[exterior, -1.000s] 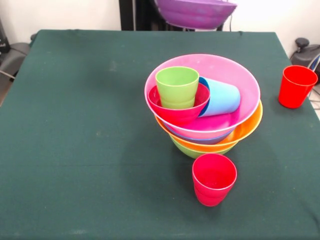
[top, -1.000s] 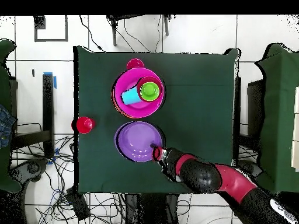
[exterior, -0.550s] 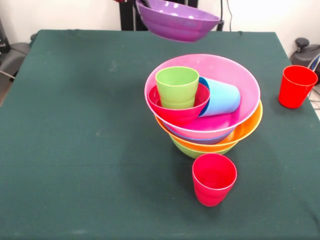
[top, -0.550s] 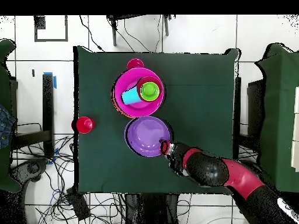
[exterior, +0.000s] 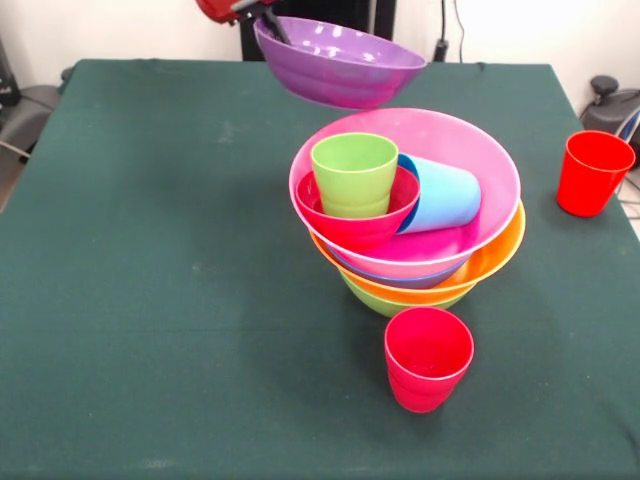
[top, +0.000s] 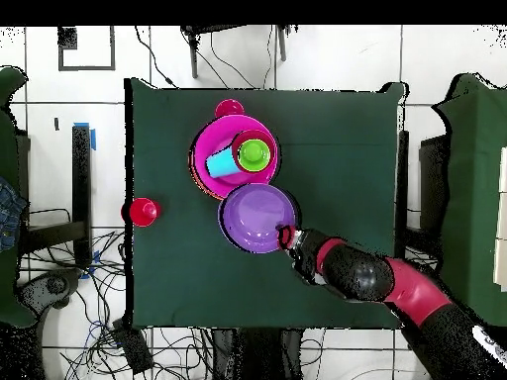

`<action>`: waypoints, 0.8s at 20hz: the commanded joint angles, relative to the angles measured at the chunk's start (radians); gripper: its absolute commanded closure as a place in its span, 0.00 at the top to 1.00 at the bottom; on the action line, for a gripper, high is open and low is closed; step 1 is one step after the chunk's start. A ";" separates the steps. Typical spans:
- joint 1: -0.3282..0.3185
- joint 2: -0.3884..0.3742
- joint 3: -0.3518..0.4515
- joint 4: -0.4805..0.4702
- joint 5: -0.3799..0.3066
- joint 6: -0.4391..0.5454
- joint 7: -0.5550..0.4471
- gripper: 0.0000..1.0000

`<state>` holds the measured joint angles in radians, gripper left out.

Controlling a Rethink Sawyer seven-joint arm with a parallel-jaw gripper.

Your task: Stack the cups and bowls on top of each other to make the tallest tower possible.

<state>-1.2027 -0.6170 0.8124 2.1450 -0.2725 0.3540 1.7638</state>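
- Front view looks down aslant from just beyond one table (exterior: 120,300) edge, close in, cropping the near corners.
- Overhead view looks straight down from high up, taking in the whole table (top: 337,139) and surrounding floor.
- Both share the tabletop, probably turned half round.

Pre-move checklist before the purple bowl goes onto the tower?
1. Grip: gripper shut on the purple bowl's rim, bowl airborne. Ok.
2. Bowl level: tilted, left side higher in the front view. Not ok.
3. Alignment over the tower: overhead view shows the bowl only overlapping the pink bowl's edge. Not ok.
4. Landing spot: lime green cup upright in the small red bowl, sky blue cup on its side. Uneven, not ok.
5. Tower lean: cannot tell.
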 commanded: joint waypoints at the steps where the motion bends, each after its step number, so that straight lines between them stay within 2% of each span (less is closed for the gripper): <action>1: 0.046 0.109 -0.012 -0.120 0.043 0.138 -0.004 0.00; 5: 0.034 0.148 0.013 -0.139 0.045 0.146 -0.017 0.00; 11: 0.022 0.206 0.034 -0.159 0.107 0.154 0.024 0.00; 14: 0.013 0.242 0.061 -0.176 0.107 0.149 -0.012 0.00; 16: 0.026 0.239 0.041 -0.187 0.097 0.149 -0.013 0.00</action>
<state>-1.2111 -0.4490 0.8324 2.0597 -0.2080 0.4129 1.7638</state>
